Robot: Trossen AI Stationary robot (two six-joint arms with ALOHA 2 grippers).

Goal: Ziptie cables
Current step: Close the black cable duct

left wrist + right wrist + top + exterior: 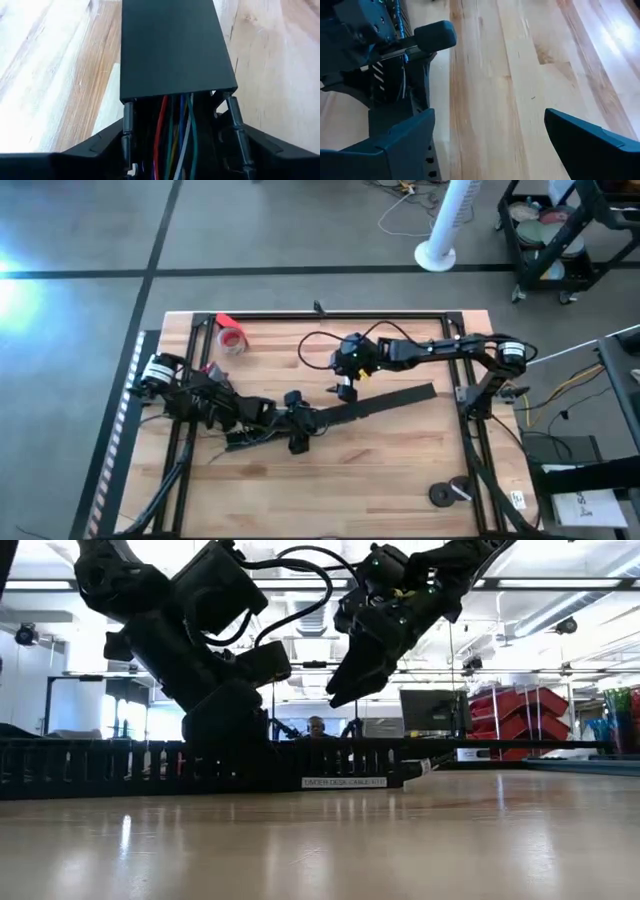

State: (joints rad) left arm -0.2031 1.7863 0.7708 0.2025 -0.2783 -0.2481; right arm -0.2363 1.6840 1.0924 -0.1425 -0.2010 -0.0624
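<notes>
1. Here, seen from above, a roll of red tape (232, 338) lies near the far left of the wooden desk (400, 470)
2. The left gripper (297, 425) rests low at the desk's middle, partway along a long black cable duct (385, 402); whether it is wide or narrow, I cannot tell
3. The cables (175, 135), thin coloured wires, run into the duct's covered part (172, 45), between the left fingers; they look light and limp, so best gathered as a bunch
4. The right gripper (343, 388) hovers just beyond the duct, fingers wide apart, holding nothing
5. No ziptie can be made out
</notes>
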